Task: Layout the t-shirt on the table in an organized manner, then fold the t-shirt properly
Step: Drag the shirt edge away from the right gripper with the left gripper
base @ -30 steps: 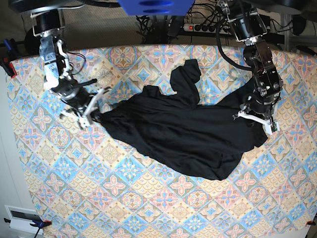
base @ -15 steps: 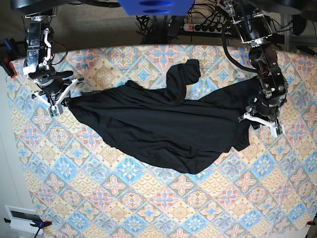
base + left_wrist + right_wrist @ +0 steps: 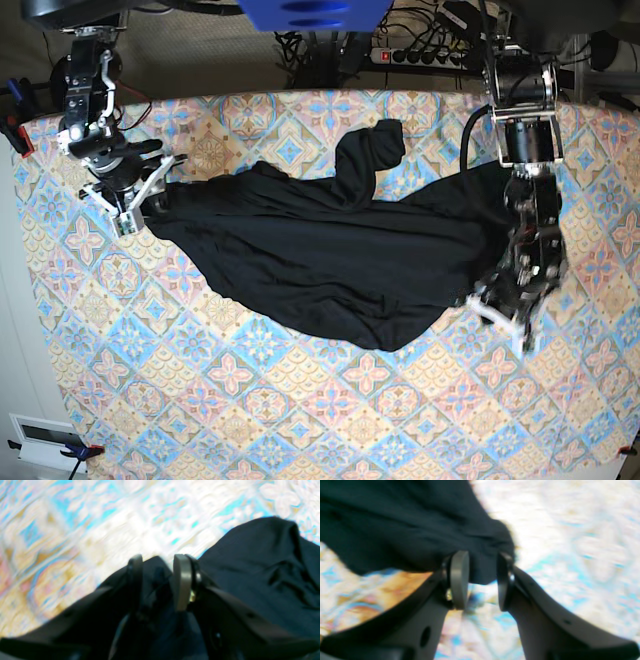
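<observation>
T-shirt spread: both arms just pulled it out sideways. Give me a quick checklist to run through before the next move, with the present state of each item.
1. Right gripper let go: ok. Its jaws stand apart, and the t-shirt edge lies at the fingertips, not pinched.
2. Left gripper let go: cannot tell. A gap shows between the jaws, but dark fabric sits in it and the picture is blurred.
3. T-shirt flat: not ok. The body is bunched and creased, its lower hem sagging toward the front.
4. Sleeves laid out: not ok. One sleeve is folded up toward the back edge.
5. T-shirt fully on the table: ok.
</observation>
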